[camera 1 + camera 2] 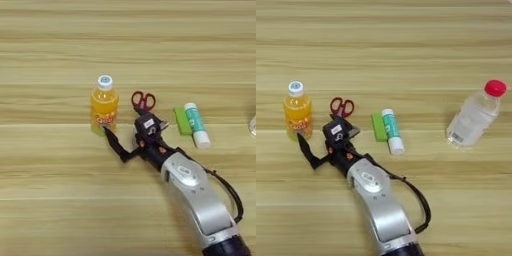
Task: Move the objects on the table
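Five small things lay in a rough row across the table [406, 40], a pale wooden top with horizontal grain stripes: two bottles, one pair of scissors, one glue stick and one green block. The juice bottle [104, 106] stood upright at the left, a squat clear plastic one filled with orange liquid, with a white cap and a printed label. Just right of it lay the scissors [143, 100], their red loop handles pointing far and the blades hidden under the gripper. Further right the flat green block [181, 120] lay touching or just beside the glue stick [197, 124], a white and green cylinder on its side. Well apart at the right, the clear bottle [474, 116] with a red cap lay on its side, the cap pointing to the far right. The silver arm reached in from the near right; its gripper [121, 140] was spread wide, one black finger [112, 140] stretched to the foot of the juice bottle, gripping nothing.
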